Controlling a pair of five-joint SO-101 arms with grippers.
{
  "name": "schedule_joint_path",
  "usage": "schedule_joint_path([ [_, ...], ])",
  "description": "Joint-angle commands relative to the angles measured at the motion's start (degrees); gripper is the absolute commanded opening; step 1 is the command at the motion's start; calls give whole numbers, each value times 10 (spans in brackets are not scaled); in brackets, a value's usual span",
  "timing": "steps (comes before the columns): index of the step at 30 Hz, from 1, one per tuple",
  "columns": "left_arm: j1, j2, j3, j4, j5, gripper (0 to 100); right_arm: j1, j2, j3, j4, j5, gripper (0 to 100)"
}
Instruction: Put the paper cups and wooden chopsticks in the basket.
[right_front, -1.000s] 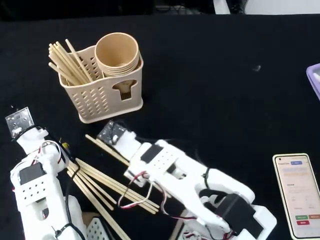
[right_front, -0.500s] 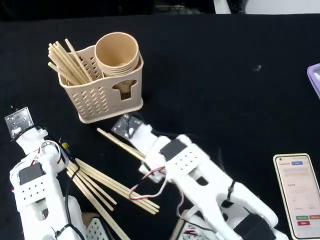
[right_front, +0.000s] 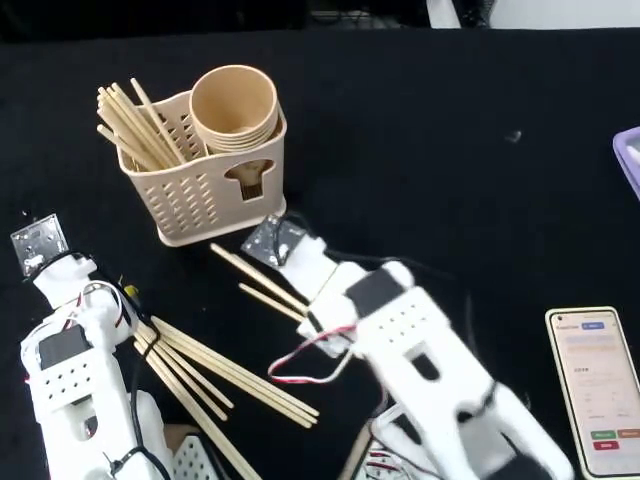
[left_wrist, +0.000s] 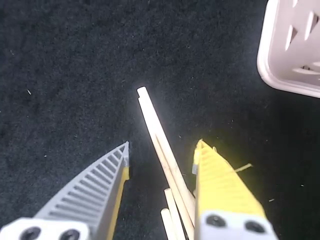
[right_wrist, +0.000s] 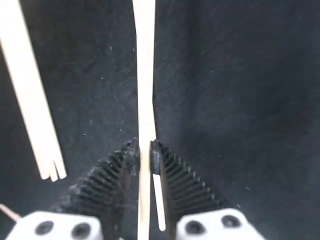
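My right gripper (right_wrist: 144, 146) is clenched on a single pale wooden chopstick (right_wrist: 144, 75). The stick passes straight between the jaws and runs on ahead, in line with the gripper's own axis, so I am holding it lengthwise rather than across. A loose wooden chopstick (right_wrist: 30, 95) lies beside it on the black cloth counter (right_front: 450, 180).

From above, the beige perforated plastic basket (right_front: 205, 195) sits up and to the left of that arm. It already holds a stack of tan paper cups (right_front: 233, 105) on one side and a sheaf of chopsticks (right_front: 130, 125) leaning in the other. The sticks jutting out from under my right arm point that way, and their far ends lie near the foot of the basket's front wall.

I judge the whole move turns on that. The stick lies close to flat and aims at the wall, not the opening, so I would need to lift it and tip it upright before it can clear the rim.

My left gripper (left_wrist: 162, 145) is half open, astride the ends of the loose chopsticks (right_front: 220, 375) spread across the counter. It grips nothing. The right arm is the nearer one to the basket.
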Motion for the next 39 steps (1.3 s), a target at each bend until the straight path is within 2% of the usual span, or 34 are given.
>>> schedule_joint_path([
  [1, 0, -6, -7, -9, 3, 216, -62, -149, -66, 80, 9, 11],
  [6, 0, -6, -7, -9, 3, 216, -141, -240, -147, 101, -26, 11],
  [9, 0, -6, -7, -9, 3, 216, -153, -257, -200, 26, -87, 11],
  [15, 0, -6, -7, -9, 4, 216, -151, -211, -163, -296, -136, 11],
  [20, 0, -6, -6, -9, 4, 216, -142, -92, -151, -596, -221, 11],
  [23, 0, -6, -6, -9, 4, 216, -118, 2, -190, -703, -246, 11],
  [32, 0, -6, -5, -9, 3, 216, -69, 259, -436, -666, -353, 11],
  [39, 0, -6, -5, -9, 3, 216, -80, 379, -540, -625, -350, 11],
])
